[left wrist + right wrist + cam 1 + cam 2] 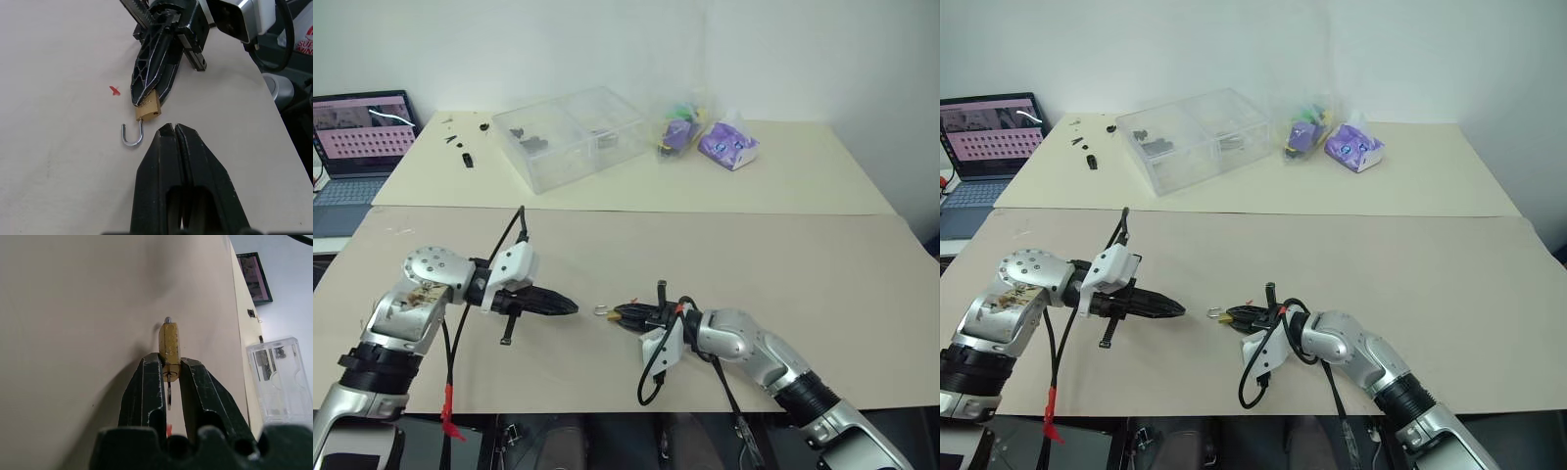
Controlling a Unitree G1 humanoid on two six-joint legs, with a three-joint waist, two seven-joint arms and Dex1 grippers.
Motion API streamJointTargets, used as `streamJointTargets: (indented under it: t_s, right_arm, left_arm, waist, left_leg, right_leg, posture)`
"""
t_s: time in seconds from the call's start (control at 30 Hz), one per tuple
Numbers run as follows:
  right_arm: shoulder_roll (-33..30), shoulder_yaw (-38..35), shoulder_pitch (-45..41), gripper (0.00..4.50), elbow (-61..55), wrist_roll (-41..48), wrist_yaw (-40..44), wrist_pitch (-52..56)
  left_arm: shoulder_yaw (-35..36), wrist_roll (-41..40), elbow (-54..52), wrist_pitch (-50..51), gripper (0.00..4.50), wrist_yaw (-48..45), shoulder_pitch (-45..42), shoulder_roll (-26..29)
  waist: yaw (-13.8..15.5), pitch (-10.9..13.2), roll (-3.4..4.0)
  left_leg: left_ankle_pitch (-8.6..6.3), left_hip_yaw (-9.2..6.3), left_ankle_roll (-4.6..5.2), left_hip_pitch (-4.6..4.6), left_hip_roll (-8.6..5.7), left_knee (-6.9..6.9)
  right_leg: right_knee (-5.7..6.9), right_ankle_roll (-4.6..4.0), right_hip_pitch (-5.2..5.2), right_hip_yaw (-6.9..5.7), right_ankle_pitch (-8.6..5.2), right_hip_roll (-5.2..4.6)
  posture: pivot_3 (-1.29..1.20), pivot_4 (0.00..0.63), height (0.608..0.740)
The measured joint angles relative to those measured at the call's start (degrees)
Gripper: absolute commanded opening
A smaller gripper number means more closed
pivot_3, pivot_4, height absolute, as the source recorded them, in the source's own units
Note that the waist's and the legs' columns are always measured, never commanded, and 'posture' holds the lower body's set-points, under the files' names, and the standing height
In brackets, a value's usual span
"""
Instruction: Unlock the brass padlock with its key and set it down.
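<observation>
The right gripper [169, 366] is clamped on the brass padlock [169, 345], its two fingers pinching the keyhole end of the body. A key [169, 394] sits in the keyhole and hangs back between the fingers. The padlock is low over the near table [803, 274], roughly midway between the two arms, and its silver shackle [133, 136] is swung open, the hook pointing toward the left gripper [174, 131]. That left gripper is pressed together on nothing, tips just beside the shackle but apart from it (a small gap shows in the left wrist view). A tiny red speck [115, 91] lies on the table near the padlock.

Farther back, on a second table [803, 181] butted against the first, stands a clear plastic box [573, 137] with compartments holding small dark parts. A few small black bits [460, 147] lie to its left. To its right are a clear bag [680, 127] with purple and green items and a purple pack [728, 144]. At the far left an open laptop [362, 137] shows a lit screen
</observation>
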Motion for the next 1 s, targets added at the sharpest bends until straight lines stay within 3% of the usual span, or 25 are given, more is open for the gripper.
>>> streamJointTargets:
  t_s: [0.1, 0.13, 0.17, 0.27, 0.33, 0.57, 0.73, 0.83, 1.0]
  right_arm:
    - [0.16, -0.02, -0.05, 0.11, -0.01, 1.17, 1.74, 1.00]
    - [0.21, -0.02, -0.06, 1.09, -0.01, 1.54, 2.17, 1.39]
    - [0.28, -0.02, -0.01, 1.18, -0.03, 1.82, 2.76, 1.72]
    - [0.54, -0.48, 0.08, 2.25, -0.52, 4.17, 4.12, 3.58]
    - [0.61, -0.89, 0.22, 2.70, -1.50, 5.90, 5.36, 5.55]
    - [-2.26, -3.28, 4.10, 2.70, -10.07, 16.36, 16.24, 18.56]
    - [-4.38, -8.57, 11.09, 2.70, -18.45, 31.02, 23.53, 38.03]
    - [-0.82, -17.57, 12.14, 2.70, -19.45, 40.28, 19.89, 49.63]
    - [6.35, -27.73, 10.35, 2.70, -19.65, 45.72, 8.50, 58.00]
  left_arm:
    - [-0.50, 0.66, 0.01, -1.20, 0.07, 0.61, 0.00, -0.66]
    - [-0.70, 0.71, 0.01, -1.28, 0.00, 0.73, 0.00, -0.94]
    - [-0.91, 0.77, 0.01, -1.32, 0.00, 0.81, 0.01, -1.11]
    - [-1.25, 1.00, 0.04, -1.43, 0.00, 1.00, 0.02, -1.28]
    - [-1.41, 1.04, 0.06, -1.49, 0.00, 1.08, 0.02, -1.60]
    - [-1.74, 0.47, 0.29, -1.02, 0.00, 1.09, 0.01, -2.46]
    - [-1.72, -0.10, 0.25, 0.50, 0.00, 2.68, 0.05, -2.61]
    - [-1.43, -0.35, 0.16, 1.63, 0.00, 4.46, 0.26, -3.16]
    - [-0.94, -0.43, -0.10, 1.74, 0.00, 5.86, 1.41, -3.25]
  waist:
    - [0.07, 0.00, -0.01]
    - [0.09, 0.00, -0.01]
    - [0.11, 0.00, -0.01]
    - [0.11, -0.01, 0.00]
    - [0.14, -0.01, 0.00]
    - [0.57, -0.01, -0.01]
    - [0.88, -0.01, -0.01]
    - [0.70, -0.01, -0.01]
    - [0.34, -0.01, 0.00]
  left_leg:
    - [0.00, 0.00, 0.00, 0.00, 0.00, 0.00]
    - [0.00, 0.00, 0.00, 0.00, 0.00, 0.00]
    - [0.00, 0.00, 0.00, 0.00, 0.00, 0.00]
    - [0.00, 0.00, 0.00, 0.04, 0.00, 0.00]
    - [0.00, -0.01, 0.00, 0.10, 0.00, 0.00]
    - [-0.02, -0.05, 0.00, 0.25, -0.01, 0.00]
    - [-0.03, -0.07, 0.00, 0.44, 0.02, 0.00]
    - [-0.03, -0.02, -0.01, 0.55, 0.07, 0.00]
    - [-0.03, -0.03, -0.02, 0.58, 0.10, -0.07]
  right_leg:
    - [-0.01, -0.01, 0.01, 0.00, -0.01, 0.00]
    - [-0.01, -0.01, 0.01, -0.01, 0.00, 0.00]
    - [0.00, -0.01, 0.01, -0.01, 0.00, 0.00]
    - [0.00, -0.01, 0.06, 0.00, 0.00, 0.00]
    - [-0.01, -0.01, 0.15, -0.01, -0.02, 0.00]
    - [-0.13, 0.01, 0.45, -0.11, -0.04, -0.06]
    - [-0.13, 0.00, 0.58, -0.14, -0.05, -0.07]
    - [-0.09, 0.01, 0.59, -0.13, -0.04, -0.07]
    - [-0.07, -0.04, 0.57, -0.16, -0.06, -0.06]
  posture:
    - [0.00, 0.150, 0.726]
    - [0.00, 0.150, 0.726]
    - [0.00, 0.150, 0.726]
    - [0.00, 0.150, 0.726]
    - [0.00, 0.150, 0.726]
    - [0.00, 0.150, 0.726]
    - [0.00, 0.150, 0.726]
    - [0.00, 0.150, 0.726]
    - [0.00, 0.150, 0.726]
